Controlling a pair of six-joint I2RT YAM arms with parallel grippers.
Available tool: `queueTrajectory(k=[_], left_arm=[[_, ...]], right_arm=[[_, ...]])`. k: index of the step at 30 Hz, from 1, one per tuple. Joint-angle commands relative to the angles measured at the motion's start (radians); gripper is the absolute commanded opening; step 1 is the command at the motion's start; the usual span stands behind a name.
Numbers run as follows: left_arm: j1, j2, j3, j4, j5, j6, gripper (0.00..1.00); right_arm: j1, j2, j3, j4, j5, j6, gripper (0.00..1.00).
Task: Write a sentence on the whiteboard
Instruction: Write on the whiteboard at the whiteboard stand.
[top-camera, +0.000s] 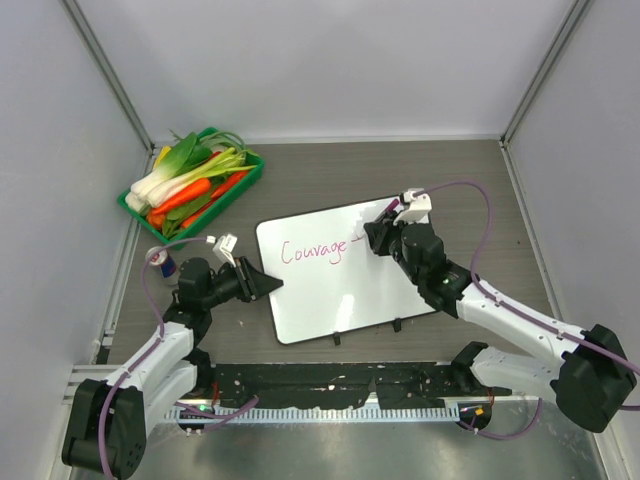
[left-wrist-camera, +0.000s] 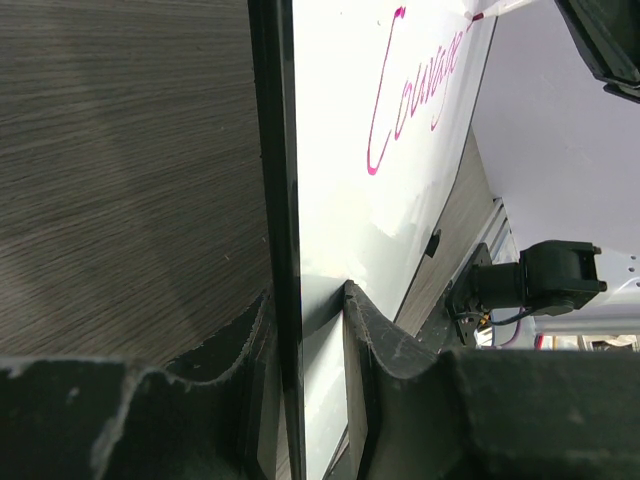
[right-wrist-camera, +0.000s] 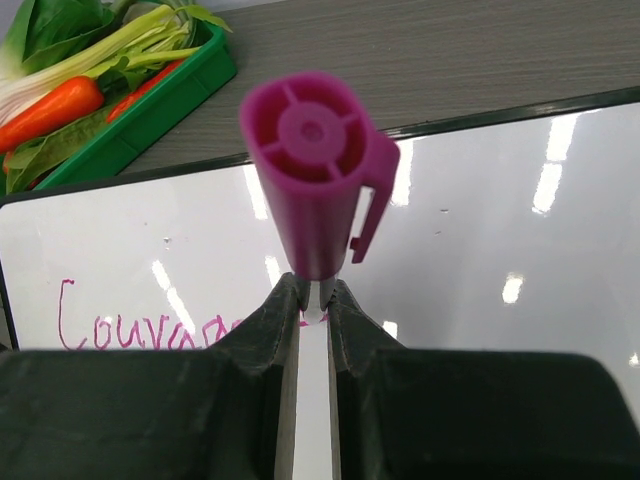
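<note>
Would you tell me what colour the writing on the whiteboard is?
Pink-magenta; the writing shows best in the top view.

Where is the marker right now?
Right of centre in the top view, the purple marker is gripped by the right tool over the whiteboard, just past the word Courage.

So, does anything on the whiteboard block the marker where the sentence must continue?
Nothing visible does. Right of the written word the whiteboard is bare; only the right pincer holding the marker is over it. The left pincer clamps the board's left edge.
</note>
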Motion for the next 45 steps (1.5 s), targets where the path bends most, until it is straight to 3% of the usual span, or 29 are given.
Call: queueTrajectory(k=[1, 17, 33, 45], left_arm=[[0.001, 0.004, 0.005, 0.025, -0.011, 0.04, 0.0], [0.0, 0.004, 0.007, 0.025, -0.013, 0.04, 0.0], [0.001, 0.003, 0.007, 0.022, -0.016, 0.04, 0.0], [0.001, 0.003, 0.007, 0.022, -0.015, 0.04, 0.0]], right_arm=[[-0.005, -0.041, -0.029, -0.024, -0.003, 0.011, 0.01], [-0.005, -0.075, -0.079, -0.067, -0.01, 0.028, 0.01], [-0.005, -0.111, 0.022, -0.061, 0.063, 0.004, 0.02], [-0.011, -0.038, 0.034, -0.043, 0.056, -0.006, 0.02]])
